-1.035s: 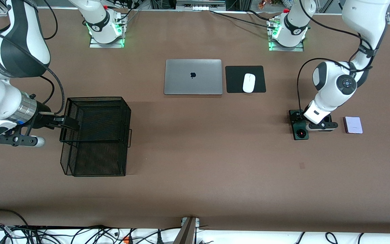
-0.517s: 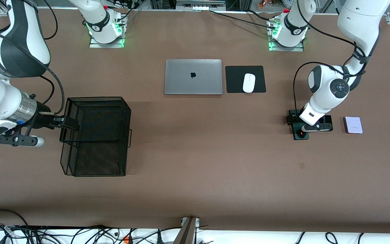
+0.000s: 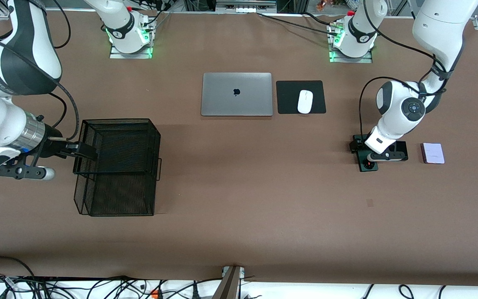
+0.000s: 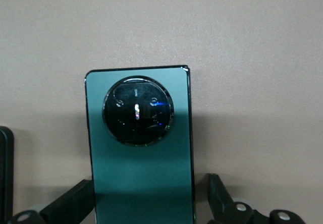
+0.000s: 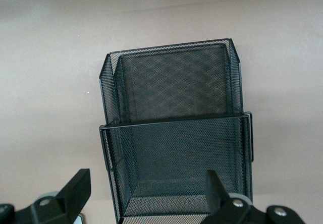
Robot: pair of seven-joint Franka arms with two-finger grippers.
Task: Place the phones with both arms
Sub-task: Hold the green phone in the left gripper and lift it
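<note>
Green phone (image 4: 140, 148), between open left fingers (image 4: 68, 204)

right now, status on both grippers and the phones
Left gripper open, fingers straddling the dark-green phone on the table. Right gripper open above the mesh basket. Lilac phone untouched. Nothing blocking.

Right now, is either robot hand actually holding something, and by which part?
Nothing is held. The left gripper stands open astride the dark-green phone, not clamped. The right gripper is open above the black mesh basket.

I see two glossy white arms (image 3: 401, 112) with dark grey joint bands, looping black cables (image 3: 363, 95), green-lit bases (image 3: 349, 50) and black grippers.
</note>
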